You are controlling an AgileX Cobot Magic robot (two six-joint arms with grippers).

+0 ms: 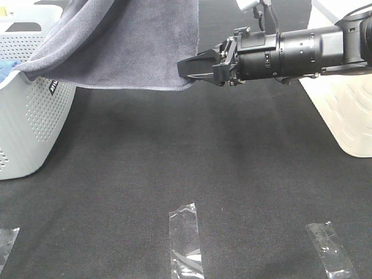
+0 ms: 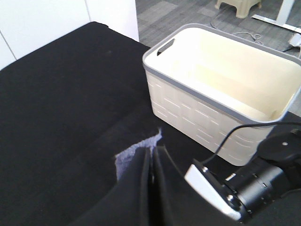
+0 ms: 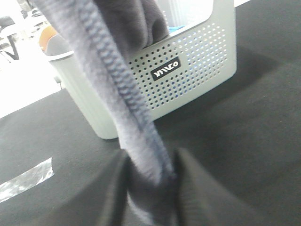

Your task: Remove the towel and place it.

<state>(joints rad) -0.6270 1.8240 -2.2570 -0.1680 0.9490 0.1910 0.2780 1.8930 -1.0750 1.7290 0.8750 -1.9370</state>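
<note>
a: where is the towel [image 1: 116, 46] now?

b: in the high view it hangs in the air above the black table [image 1: 174, 168]. its left part reaches over the rim of the white perforated basket [image 1: 29, 128], and the cloth goes up out of the picture at the top.

a: and the right gripper [image 1: 189, 75]?

b: it comes in level from the right, with its fingers narrow on the lower right corner of the towel. its own wrist view shows this closer. the stitched hem runs down between the two dark fingers, and they press it from both sides. behind stands the perforated basket with a small black label [image 3: 165, 68].

a: i cannot find the left gripper [image 2: 151, 157] in the high view.

b: correct, only its wrist view shows it. the fingers are pressed together, and a small piece of the grey-purple cloth sticks out at their tips. that view also gives the cream basket [image 2: 221, 80] almost whole, while the high view cuts it at the right edge.

a: and the tape strips [image 1: 185, 238]?

b: three in the high view, one in the right wrist view.
</note>
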